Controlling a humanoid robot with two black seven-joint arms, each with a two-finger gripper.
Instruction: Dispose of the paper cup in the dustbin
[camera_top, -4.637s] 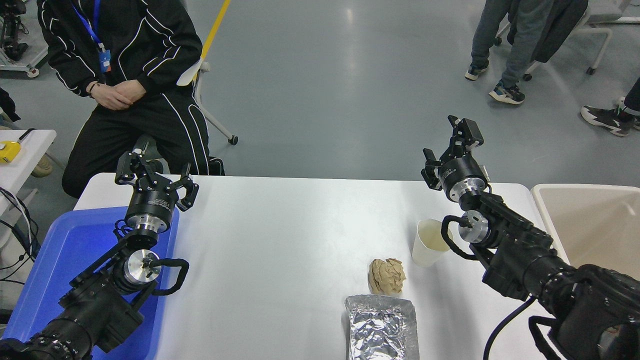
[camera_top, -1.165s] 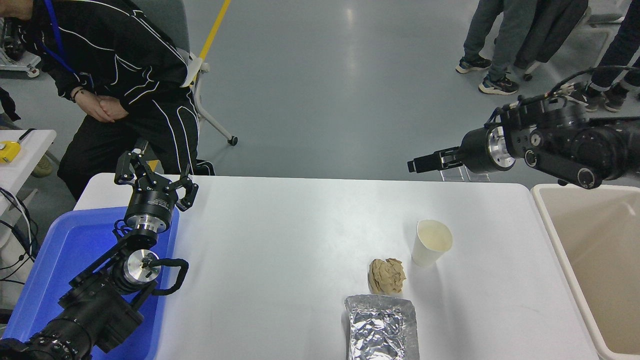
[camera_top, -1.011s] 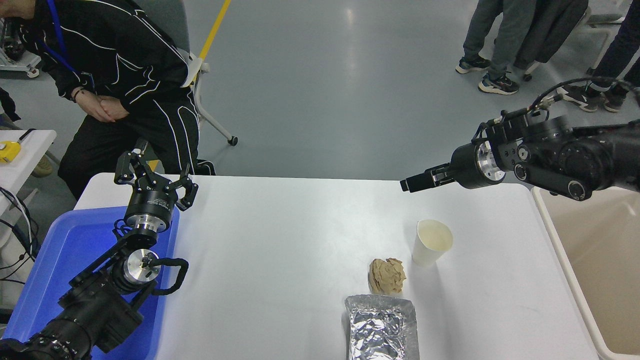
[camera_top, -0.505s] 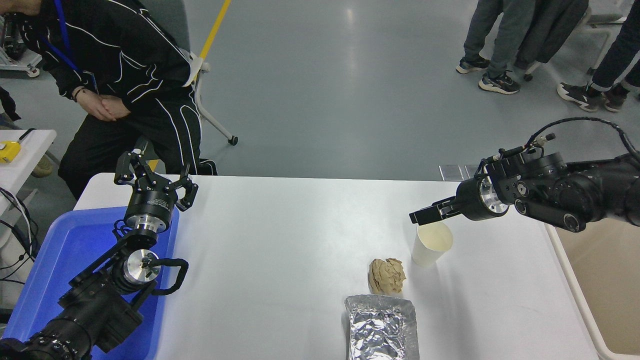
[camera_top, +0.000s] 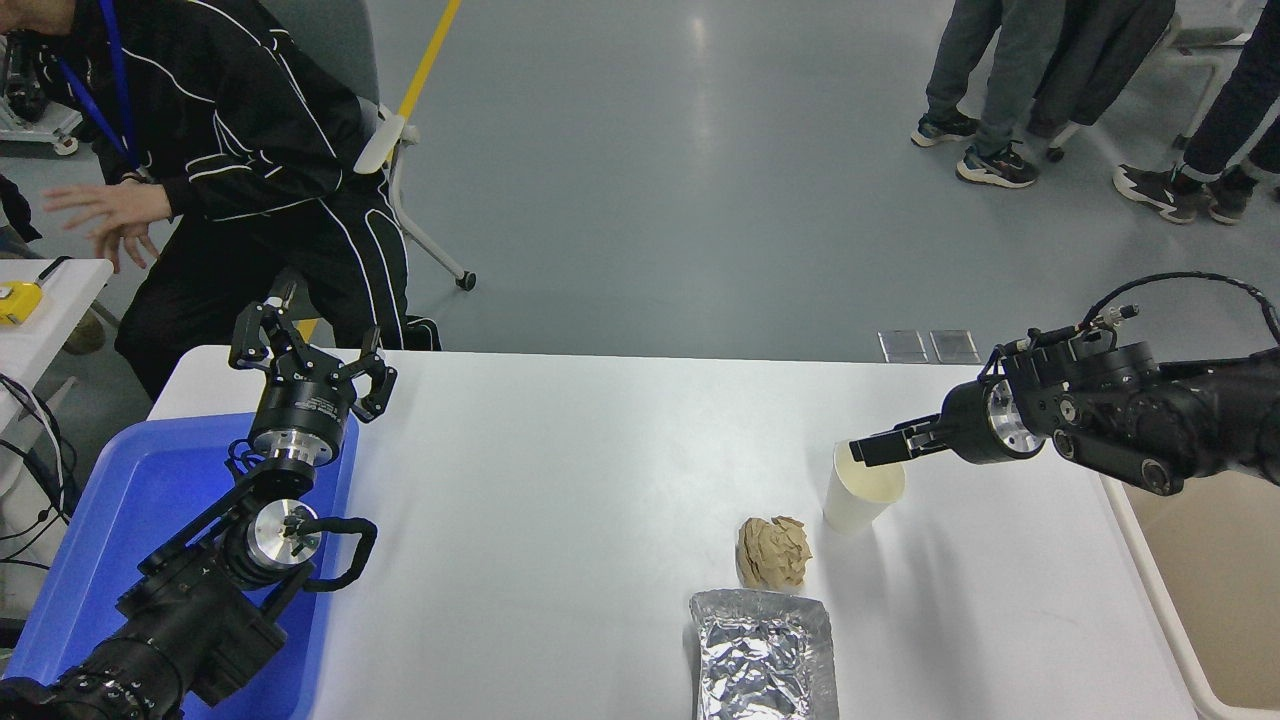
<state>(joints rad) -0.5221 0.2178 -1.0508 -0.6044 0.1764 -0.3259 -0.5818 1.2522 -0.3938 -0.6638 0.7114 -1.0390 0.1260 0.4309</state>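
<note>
The right gripper (camera_top: 872, 450) has dropped from up high to the far rim of the upright paper cup (camera_top: 862, 493) (can't tell if its fingers are apart), so a grab looks close, dustbin (camera_top: 1200, 590) waiting right.

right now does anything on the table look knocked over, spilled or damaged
Nothing stands out. The paper cup stands upright with the right gripper at its rim; the crumpled paper ball and foil tray lie beside it.

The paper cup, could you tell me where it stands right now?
In the head view, the paper cup stands upright on the table's right half, just beyond the crumpled paper ball, with the right gripper at its rim.
</note>
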